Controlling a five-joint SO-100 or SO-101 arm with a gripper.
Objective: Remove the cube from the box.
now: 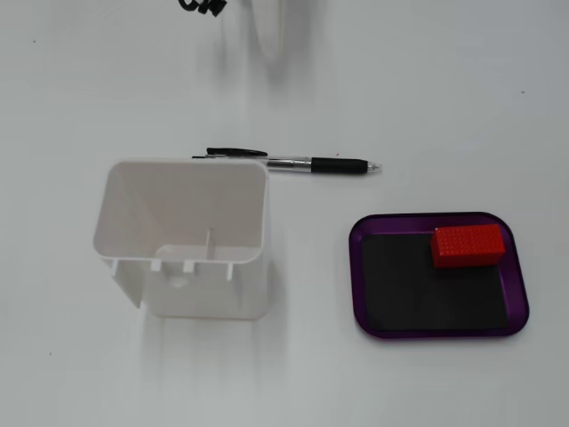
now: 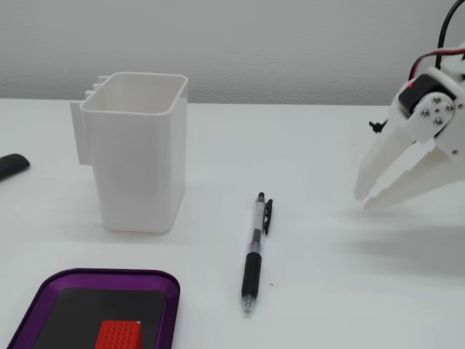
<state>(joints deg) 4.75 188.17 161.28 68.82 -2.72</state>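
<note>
The red cube (image 1: 468,245) lies inside the purple box (image 1: 356,267), in the far right corner of its black floor as an overhead fixed view shows it. In the low fixed view only the cube's studded top (image 2: 118,335) shows at the bottom edge, within the box's rim (image 2: 109,275). My gripper (image 2: 365,200) hangs above the table at the right, fingers angled down to the left, tips together and nothing between them. From above, only its blurred white fingertip (image 1: 268,49) shows at the top edge, far from the box.
A tall white open-topped container (image 1: 204,294) (image 2: 138,167) stands left of the box. A black and clear pen (image 1: 311,164) (image 2: 254,251) lies between the gripper and the box. A dark object (image 2: 11,166) sits at the left edge.
</note>
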